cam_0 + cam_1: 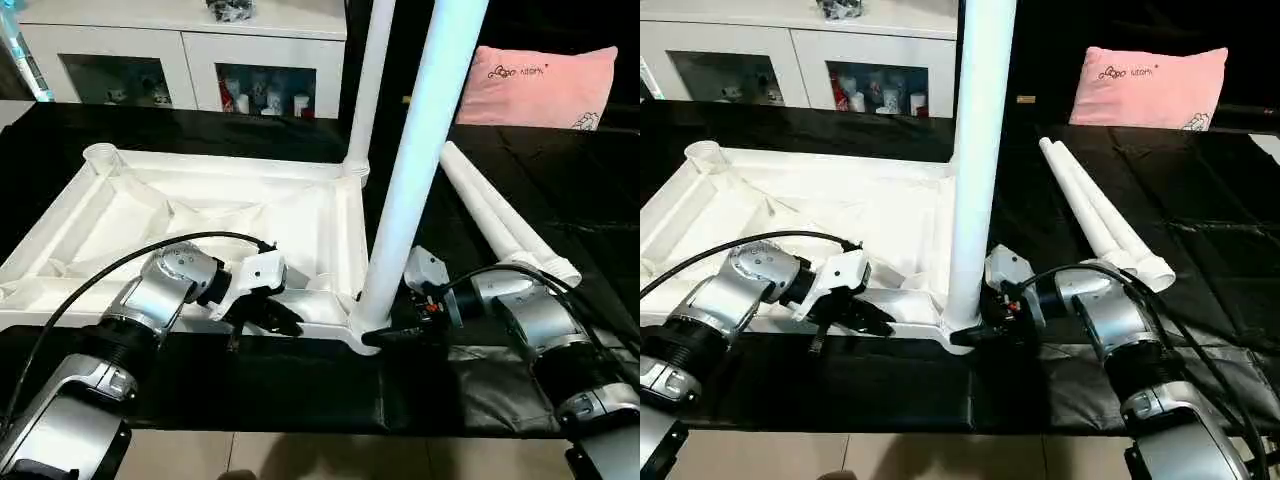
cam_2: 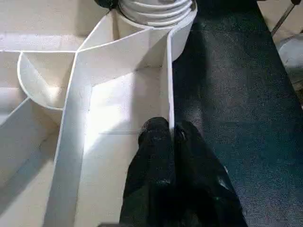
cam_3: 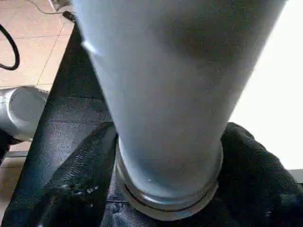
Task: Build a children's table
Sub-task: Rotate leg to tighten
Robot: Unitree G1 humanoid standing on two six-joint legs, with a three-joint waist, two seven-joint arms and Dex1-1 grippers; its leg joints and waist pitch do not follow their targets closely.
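Left eye view has the tabletop (image 1: 200, 215) lying ribbed side up on the black-covered bench (image 1: 300, 385), and everything else sits around that. One leg (image 1: 415, 170) stands upright in the tabletop's near right corner socket, another leg (image 1: 368, 85) is upright in the far right socket, and two loose legs (image 1: 500, 225) lie side by side on the black cover just off the tabletop's right edge. Right gripper (image 1: 980, 325) is right at the base of that near leg; in the right wrist view its black fingers (image 3: 78, 184) sit on either side of the leg's bottom collar, wrapped around it pretty snugly. Left gripper (image 1: 275, 315) is down on the tabletop's near rim, and the left wrist view shows its fingers (image 2: 156, 142) pressed together with the thin rim wall pinched between them. Pink pillow (image 1: 545, 85) and a white cabinet (image 1: 185, 50) are back beyond the tabletop's far edge.
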